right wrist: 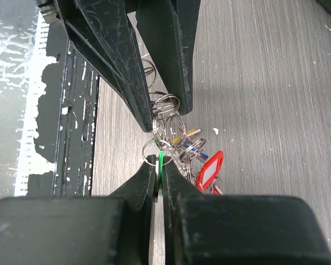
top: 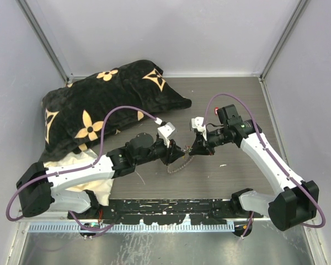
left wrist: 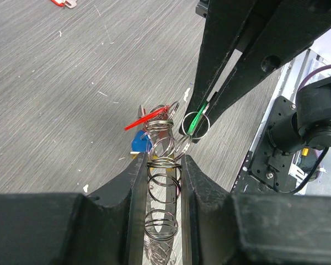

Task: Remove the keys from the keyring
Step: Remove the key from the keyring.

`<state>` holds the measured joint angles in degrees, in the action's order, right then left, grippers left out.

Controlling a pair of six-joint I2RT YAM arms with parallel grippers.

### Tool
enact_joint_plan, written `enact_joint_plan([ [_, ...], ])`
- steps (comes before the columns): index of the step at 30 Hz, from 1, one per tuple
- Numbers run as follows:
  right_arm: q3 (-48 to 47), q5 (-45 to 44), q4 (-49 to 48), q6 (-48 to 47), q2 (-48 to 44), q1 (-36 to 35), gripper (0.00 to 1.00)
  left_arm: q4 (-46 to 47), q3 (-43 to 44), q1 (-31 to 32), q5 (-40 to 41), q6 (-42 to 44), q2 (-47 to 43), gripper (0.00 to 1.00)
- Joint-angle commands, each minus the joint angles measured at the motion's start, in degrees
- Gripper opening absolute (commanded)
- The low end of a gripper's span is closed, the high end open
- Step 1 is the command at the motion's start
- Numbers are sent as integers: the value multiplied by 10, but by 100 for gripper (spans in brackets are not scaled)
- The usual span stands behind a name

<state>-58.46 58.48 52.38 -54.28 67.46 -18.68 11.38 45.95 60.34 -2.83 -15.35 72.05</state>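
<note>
The keyring (left wrist: 161, 221) is a silvery wire coil, and my left gripper (left wrist: 164, 160) is shut on it, with the coil running between the jaws. In the top view the coil (top: 182, 164) hangs well above the table between both grippers. Small rings carry a red tag (left wrist: 146, 117), a blue key (left wrist: 138, 142) and a green key (left wrist: 196, 122). My right gripper (right wrist: 160, 163) is shut on the green key (right wrist: 161, 158). A red tag (right wrist: 209, 171) and a blue key (right wrist: 197, 146) dangle beside it. In the top view the left gripper (top: 174, 153) and the right gripper (top: 197, 148) nearly touch.
A black pillow (top: 99, 110) with tan flowers lies at the back left, with a cream cloth (top: 80, 165) under the left arm. A black strip (top: 165, 210) runs along the front edge. A small red item (left wrist: 63, 3) lies on the wood-grain table (top: 226, 94).
</note>
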Motion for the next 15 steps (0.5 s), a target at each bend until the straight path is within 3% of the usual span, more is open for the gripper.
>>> enact_joint_plan([
  [1,3,5,-29,13,1,-2,2,67,-10,-5,-4,19,-1,0],
  [15,21,16,-55,33,-10,-3,6,148,-34,-16,-23,-20,2,0],
])
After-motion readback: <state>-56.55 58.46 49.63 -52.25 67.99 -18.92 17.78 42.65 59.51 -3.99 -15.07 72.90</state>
